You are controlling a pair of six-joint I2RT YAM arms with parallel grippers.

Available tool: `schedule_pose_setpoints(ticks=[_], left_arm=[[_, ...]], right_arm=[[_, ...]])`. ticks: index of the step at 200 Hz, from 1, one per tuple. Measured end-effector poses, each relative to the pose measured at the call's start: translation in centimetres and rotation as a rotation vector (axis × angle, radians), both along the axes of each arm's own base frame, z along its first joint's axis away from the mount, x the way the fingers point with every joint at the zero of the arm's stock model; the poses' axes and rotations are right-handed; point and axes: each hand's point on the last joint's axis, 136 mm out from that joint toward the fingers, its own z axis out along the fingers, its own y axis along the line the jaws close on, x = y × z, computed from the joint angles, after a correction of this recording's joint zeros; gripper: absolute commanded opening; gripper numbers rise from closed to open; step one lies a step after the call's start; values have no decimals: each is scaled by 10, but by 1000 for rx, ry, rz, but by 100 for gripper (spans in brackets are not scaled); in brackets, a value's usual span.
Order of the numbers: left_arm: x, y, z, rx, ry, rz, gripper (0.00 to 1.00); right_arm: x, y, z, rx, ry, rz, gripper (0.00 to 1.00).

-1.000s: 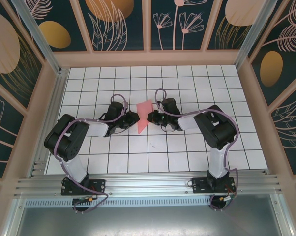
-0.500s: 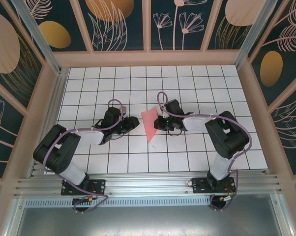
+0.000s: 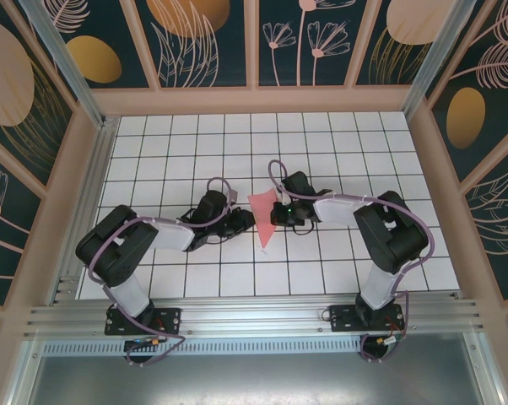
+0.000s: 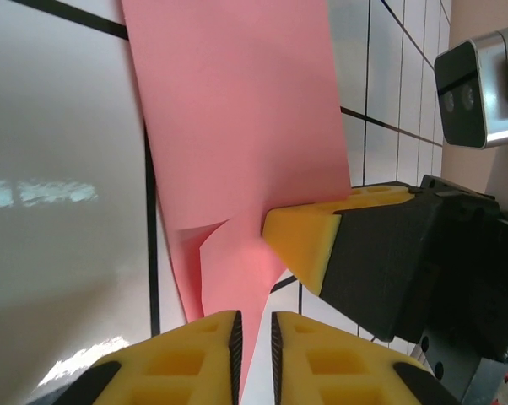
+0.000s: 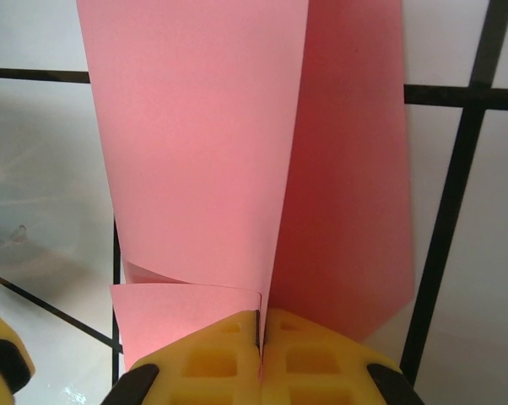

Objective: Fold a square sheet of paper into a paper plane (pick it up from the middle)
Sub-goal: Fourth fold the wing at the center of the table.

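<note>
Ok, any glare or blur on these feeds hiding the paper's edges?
Left wrist: white glare streaks on the glossy table beside the paper, whose edges are crisp. Right wrist: milky sheen on the table, paper sharp, its right flap in shade. Top view: even light, no glare, only soft shadows on the table.

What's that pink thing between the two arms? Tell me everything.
The pink paper is a thin, plain sheet folded into a wedge with overlapping flaps, its point toward the arm bases. It lies low over the white grid table. The right gripper is shut on one edge; the left gripper sits beside the right one.
</note>
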Motion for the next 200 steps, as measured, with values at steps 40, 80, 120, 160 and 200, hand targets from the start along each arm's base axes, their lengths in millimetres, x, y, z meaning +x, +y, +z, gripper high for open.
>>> schedule_pose_setpoints(ticks=[40, 80, 120, 160, 200], left_arm=[[6, -11, -7, -13, 22, -18, 9], [16, -20, -8, -1, 34, -29, 0], [12, -15, -23, 60, 88, -24, 0], [8, -9, -34, 111, 120, -24, 0], [11, -10, -35, 130, 131, -24, 0]], right_arm=[[2, -1, 1, -15, -7, 5, 4], [2, -1, 0, -20, -1, 4, 3], [3, -1, 2, -30, 2, 2, 4], [4, -2, 3, -34, 6, 1, 7], [0, 4, 6, 2, 30, 4, 24]])
